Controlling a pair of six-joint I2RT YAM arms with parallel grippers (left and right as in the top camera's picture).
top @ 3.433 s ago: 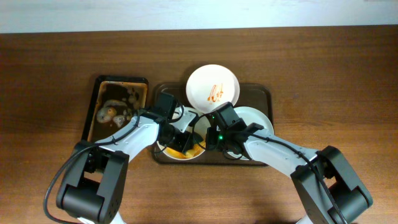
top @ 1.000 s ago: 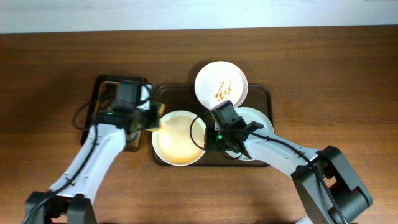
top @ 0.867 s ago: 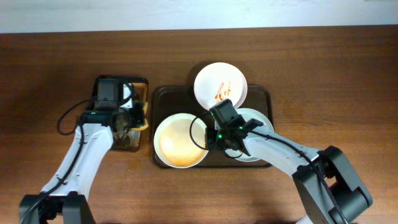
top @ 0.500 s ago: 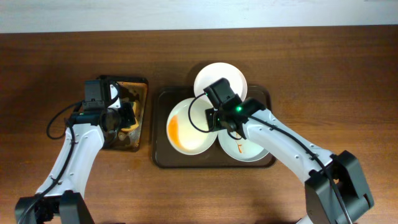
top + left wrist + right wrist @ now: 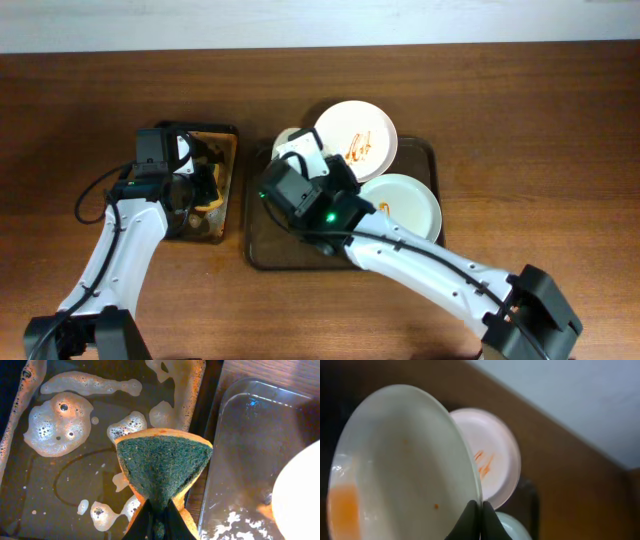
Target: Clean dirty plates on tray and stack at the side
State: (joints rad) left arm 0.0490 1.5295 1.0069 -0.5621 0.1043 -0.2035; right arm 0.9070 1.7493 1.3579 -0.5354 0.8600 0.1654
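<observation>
My right gripper is shut on the rim of a cream plate, held tilted on edge with an orange sauce patch at its low side. From overhead this gripper and the plate are over the left part of the dark-brown tray. A white plate with red smears lies at the tray's back and shows in the right wrist view. A mint-green plate lies at the right. My left gripper is shut on a green-and-orange sponge.
The sponge hangs over the narrow black tray of brown, foamy liquid at the left. The wet floor of the brown tray shows in the left wrist view. A plate's edge shows at its right.
My right gripper has risen over the tray and tipped the cream plate up on edge. The mint-green plate is uncovered. The left arm has moved up and left with the sponge.
</observation>
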